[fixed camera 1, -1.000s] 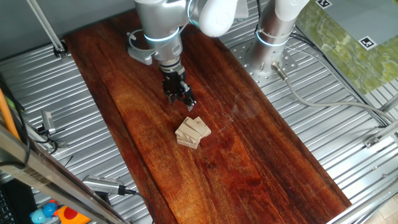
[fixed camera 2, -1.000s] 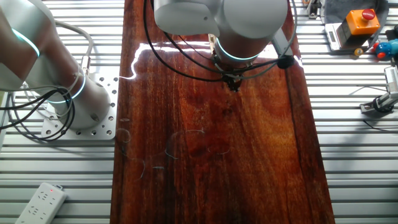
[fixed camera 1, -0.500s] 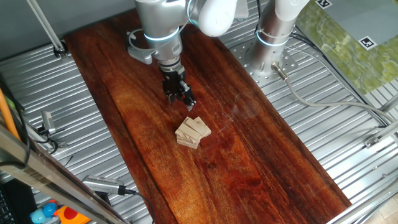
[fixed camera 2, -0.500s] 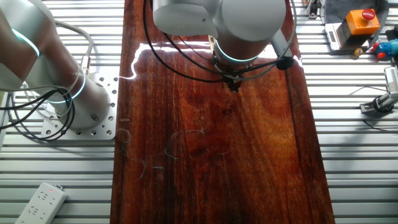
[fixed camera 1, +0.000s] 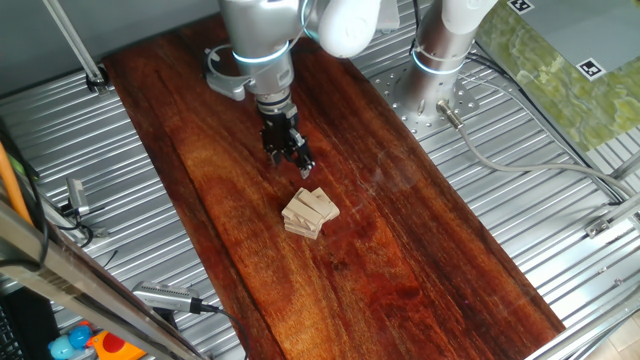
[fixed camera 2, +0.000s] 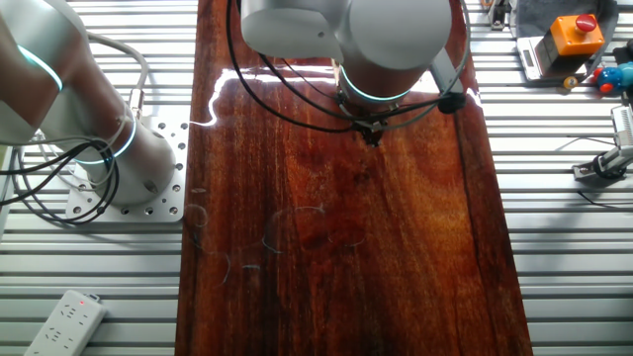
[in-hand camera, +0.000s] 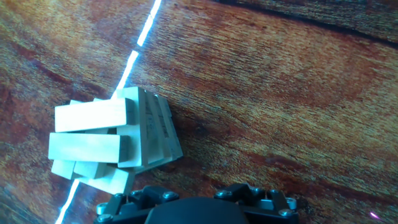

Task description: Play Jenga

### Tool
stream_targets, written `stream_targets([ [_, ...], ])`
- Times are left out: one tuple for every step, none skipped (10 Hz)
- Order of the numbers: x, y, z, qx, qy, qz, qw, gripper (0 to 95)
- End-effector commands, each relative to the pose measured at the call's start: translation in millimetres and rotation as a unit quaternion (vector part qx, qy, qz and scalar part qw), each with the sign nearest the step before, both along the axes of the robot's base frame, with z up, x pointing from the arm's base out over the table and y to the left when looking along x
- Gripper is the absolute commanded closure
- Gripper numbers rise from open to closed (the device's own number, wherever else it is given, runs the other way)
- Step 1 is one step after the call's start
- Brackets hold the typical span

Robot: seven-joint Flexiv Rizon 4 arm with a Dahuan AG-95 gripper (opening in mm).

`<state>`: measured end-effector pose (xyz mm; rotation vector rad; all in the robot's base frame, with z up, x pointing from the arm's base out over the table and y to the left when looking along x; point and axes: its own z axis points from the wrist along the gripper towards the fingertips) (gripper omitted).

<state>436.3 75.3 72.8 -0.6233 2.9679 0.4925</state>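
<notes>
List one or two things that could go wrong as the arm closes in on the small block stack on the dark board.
1. The Jenga stack looks uneven: in the hand view its top blocks overhang the crossed layer below, so a slight nudge may topple it.
2. The gripper hangs close beside the stack, apart from it; a misjudged descent could strike the pile instead of one block.
3. The board looks glossy, so the stack might slide when pushed.

**Pale blocks on dark red-brown wood**

The Jenga [fixed camera 1: 311, 213] blocks are pale, light tan with faint grain. The surface [fixed camera 1: 400, 250] is deep reddish-brown wood with darker streaks running lengthwise and a bright white light reflection. The arm [fixed camera 1: 262, 30] is glossy white and silver-grey with a glowing cyan ring; its gripper [fixed camera 1: 291, 152] is black. Ribbed silver-grey metal [fixed camera 1: 560, 230] surrounds the board. An orange box [fixed camera 2: 571, 36] carries a red button.
</notes>
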Motion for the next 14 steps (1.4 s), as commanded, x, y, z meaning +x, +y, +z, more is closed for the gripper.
stream_targets([
  [0.2, 0.3, 0.1, 0.0, 0.001, -0.003, 1.0, 19.0],
  [0.2, 0.3, 0.1, -0.001, 0.001, -0.004, 1.0, 19.0],
  [0.2, 0.3, 0.1, -0.001, 0.0, -0.001, 1.0, 19.0],
  [0.2, 0.3, 0.1, -0.002, 0.0, 0.001, 1.0, 19.0],
  [0.2, 0.3, 0.1, -0.004, 0.0, 0.0, 1.0, 19.0],
  [0.2, 0.3, 0.1, -0.002, -0.001, -0.002, 1.0, 19.0],
  [0.2, 0.3, 0.1, -0.001, -0.002, -0.004, 1.0, 19.0],
  [0.2, 0.3, 0.1, 0.006, -0.004, -0.012, 0.9999, 19.0],
  [0.2, 0.3, 0.1, 0.004, -0.003, -0.016, 0.9999, 38.0],
  [0.2, 0.3, 0.1, 0.003, -0.004, -0.016, 0.9999, 38.0],
  [0.2, 0.3, 0.1, 0.003, -0.004, -0.017, 0.9998, 38.0],
  [0.2, 0.3, 0.1, 0.003, -0.004, -0.017, 0.9998, 38.0],
  [0.2, 0.3, 0.1, 0.003, -0.004, -0.016, 0.9999, 38.0],
  [0.2, 0.3, 0.1, 0.003, -0.004, -0.014, 0.9999, 38.0],
])
